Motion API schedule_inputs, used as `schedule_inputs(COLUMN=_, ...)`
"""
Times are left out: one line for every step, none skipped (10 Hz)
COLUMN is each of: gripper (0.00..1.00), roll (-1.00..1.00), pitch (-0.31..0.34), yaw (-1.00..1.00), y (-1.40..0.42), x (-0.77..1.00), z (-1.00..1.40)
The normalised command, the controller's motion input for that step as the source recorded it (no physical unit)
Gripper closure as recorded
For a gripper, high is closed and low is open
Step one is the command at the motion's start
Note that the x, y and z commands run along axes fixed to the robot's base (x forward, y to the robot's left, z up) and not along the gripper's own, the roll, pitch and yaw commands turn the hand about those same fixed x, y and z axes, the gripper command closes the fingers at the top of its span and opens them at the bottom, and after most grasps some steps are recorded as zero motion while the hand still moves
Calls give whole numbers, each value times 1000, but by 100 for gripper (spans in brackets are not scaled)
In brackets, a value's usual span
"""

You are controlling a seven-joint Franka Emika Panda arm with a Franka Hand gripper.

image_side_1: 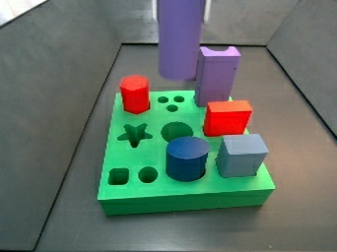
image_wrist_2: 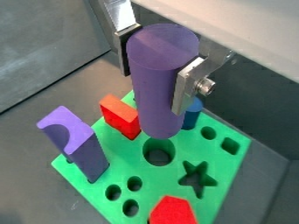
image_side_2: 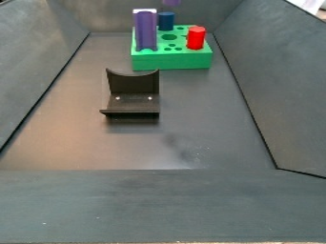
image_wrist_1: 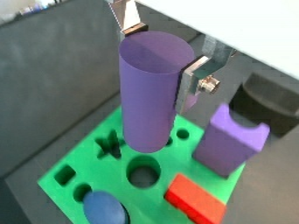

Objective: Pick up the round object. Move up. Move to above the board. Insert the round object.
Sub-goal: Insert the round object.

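Note:
My gripper [image_wrist_1: 163,54] is shut on the round object [image_wrist_1: 152,87], a tall lavender cylinder, and holds it upright by its top end; the same grip shows in a wrist view [image_wrist_2: 156,70]. The peg [image_wrist_2: 158,83] hangs above the green board [image_wrist_1: 70,171], with its lower end over a large empty round hole [image_wrist_1: 142,172], which also shows in a wrist view [image_wrist_2: 158,156]. In a side view the peg [image_side_1: 180,39] stands over the board [image_side_1: 184,192], with the gripper out of frame. In a side view the peg [image_side_2: 147,27] is over the far board [image_side_2: 173,59].
On the board stand a purple notched block [image_side_1: 218,71], a red hexagon [image_side_1: 133,94], a red cube [image_side_1: 227,117], a dark blue short cylinder [image_side_1: 187,158] and a grey-blue cube [image_side_1: 243,155]. The dark fixture [image_side_2: 132,95] stands on the floor. Grey walls enclose the bin.

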Motion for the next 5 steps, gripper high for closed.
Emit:
schedule_inputs(gripper=100, roll=60, pitch=-104, yaw=0, y=-157, x=337, z=-531)
schedule_inputs(gripper=100, roll=70, pitch=-110, yaw=0, y=-160, x=306, z=-540)
schedule_inputs(gripper=100, roll=100, pitch=-109, yaw=0, y=-123, x=226, z=-629)
schedule_inputs(gripper=100, roll=140, pitch=-100, yaw=0, y=-74, x=114, z=-689)
schedule_inputs(gripper=100, roll=211, pitch=-60, yaw=60, y=-9, x=0, z=-749)
